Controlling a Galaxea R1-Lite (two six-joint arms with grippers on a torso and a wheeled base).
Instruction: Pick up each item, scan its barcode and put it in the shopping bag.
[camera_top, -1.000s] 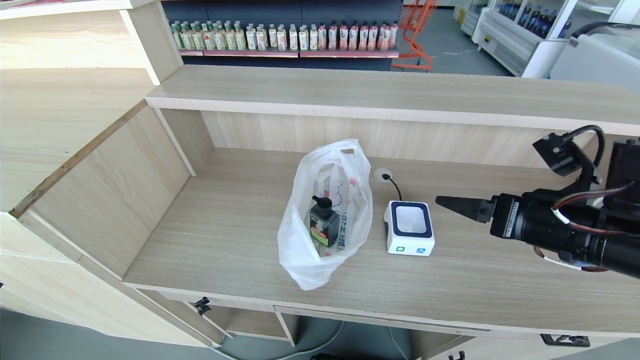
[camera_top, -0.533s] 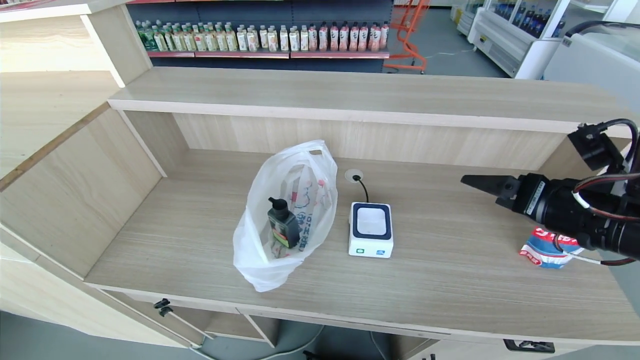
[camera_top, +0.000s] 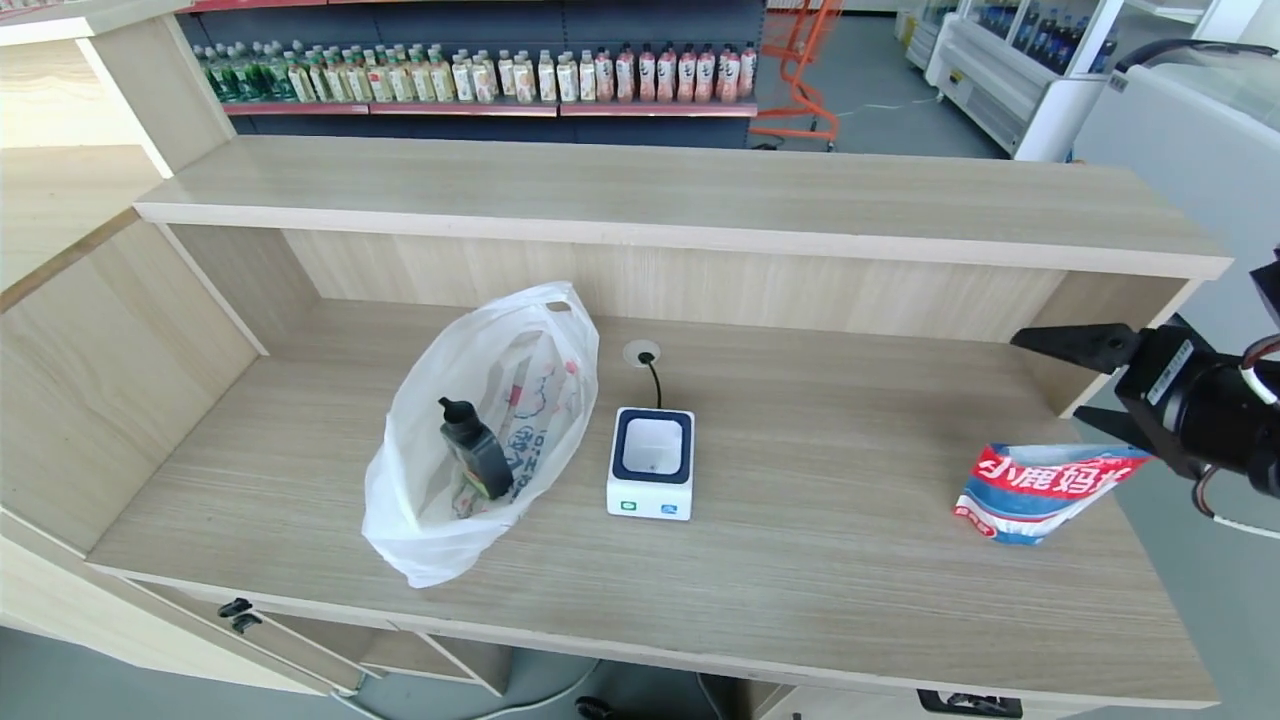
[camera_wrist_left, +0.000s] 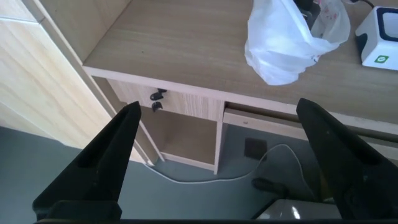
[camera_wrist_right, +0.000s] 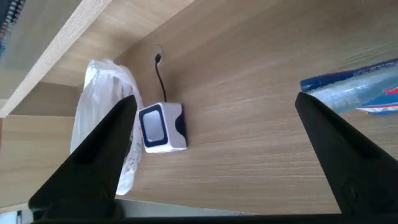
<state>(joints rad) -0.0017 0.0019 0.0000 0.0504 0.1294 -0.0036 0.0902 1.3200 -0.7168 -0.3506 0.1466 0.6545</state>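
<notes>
The wooden counter (camera_top: 800, 560) carries everything, with the scanner (camera_top: 651, 462) near its middle. Just to the scanner's left stands the white shopping bag (camera_top: 420, 530), its mouth open. The thin plastic blurs what is inside, so a printed packet at the back is hard to make out. The right gripper (camera_top: 1050, 380) hangs well to the scanner's right, above the counter's right end. Its fingers are spread wide with nothing between them. The left gripper (camera_wrist_left: 219, 106) hangs in front of and higher than the counter edge, on the bag side of the scanner, also spread wide and holding nothing. A blue and white pouch (camera_top: 1040, 485) lies flat on the counter well to the scanner's right, and the right gripper's lower finger covers its far corner. White lettering runs across its red band. The scanner is a white box with a dark-framed window on top, and the green and blue marks on its front are too small to read. Inside the bag, left of the scanner, leans a dark pump bottle (camera_top: 478, 455) whose label is not legible. A black cable (camera_top: 655, 380) runs from behind the scanner to a round port.
</notes>
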